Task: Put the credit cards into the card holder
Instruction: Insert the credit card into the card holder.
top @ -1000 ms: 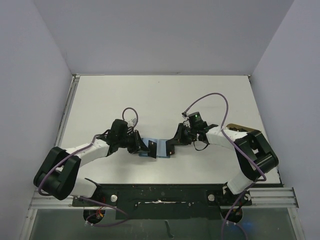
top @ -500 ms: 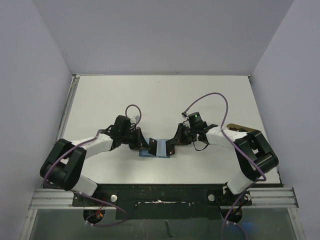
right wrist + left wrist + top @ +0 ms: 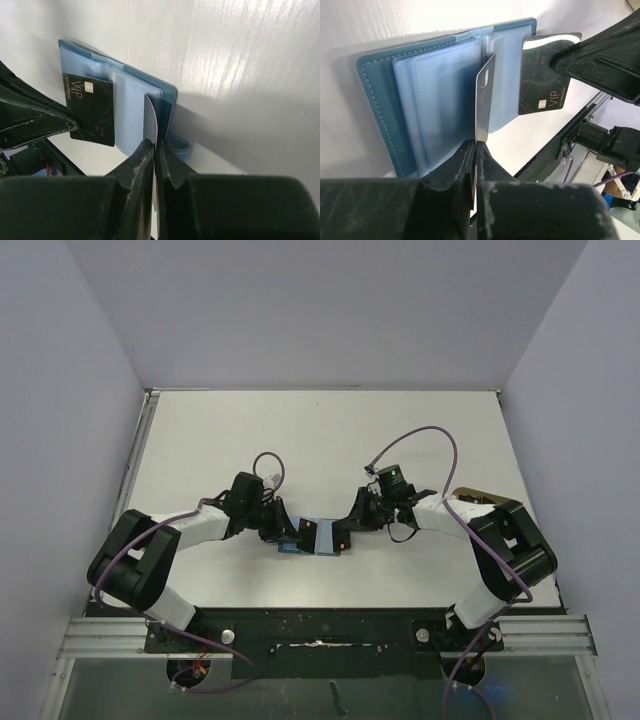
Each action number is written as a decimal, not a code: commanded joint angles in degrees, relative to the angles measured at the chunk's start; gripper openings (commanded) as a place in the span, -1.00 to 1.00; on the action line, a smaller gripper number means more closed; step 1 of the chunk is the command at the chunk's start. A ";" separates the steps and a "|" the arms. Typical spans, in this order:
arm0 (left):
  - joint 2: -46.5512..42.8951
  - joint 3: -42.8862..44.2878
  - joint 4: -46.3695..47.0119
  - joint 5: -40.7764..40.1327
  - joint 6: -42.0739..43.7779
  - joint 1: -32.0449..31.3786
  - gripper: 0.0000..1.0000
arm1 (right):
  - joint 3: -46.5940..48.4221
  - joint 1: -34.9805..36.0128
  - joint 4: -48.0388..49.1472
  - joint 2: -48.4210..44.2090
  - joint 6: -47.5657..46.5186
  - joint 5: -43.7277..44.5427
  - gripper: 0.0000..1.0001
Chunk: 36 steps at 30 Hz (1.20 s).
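The teal card holder [image 3: 324,538] lies open on the white table between both grippers, its light blue sleeves up [image 3: 430,100] [image 3: 130,95]. My left gripper [image 3: 298,532] [image 3: 476,150] is shut on a credit card [image 3: 485,95] that stands edge-on over the holder's middle. In the right wrist view this card shows its black VIP face [image 3: 92,112]. My right gripper [image 3: 343,535] [image 3: 156,150] is shut on a second card [image 3: 151,120], edge-on at the holder's tab side. That card shows a black VIP face in the left wrist view [image 3: 542,80]. The snap tab [image 3: 179,145] sticks out beside it.
A tan, flat thing [image 3: 470,496] lies partly hidden behind my right forearm. Grey walls close in the table on the left, back and right. A black rail [image 3: 320,625] with both arm bases runs along the near edge.
My left arm has swung in, and its gripper has moved a little right over the holder with its card. The right gripper has hardly moved.
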 commanded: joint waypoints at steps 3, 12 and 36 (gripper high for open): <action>1.73 2.18 1.48 -0.97 1.17 0.28 -1.00 | -1.07 -0.36 -2.09 0.10 -2.35 4.23 -0.96; 2.48 1.39 3.23 -2.64 -0.54 0.28 -1.00 | -1.59 -0.44 -2.29 -0.60 -1.94 4.44 -0.96; 0.46 1.47 0.11 -5.87 1.76 -0.86 -1.00 | -1.61 -0.47 -2.82 -1.00 -1.83 5.27 -0.97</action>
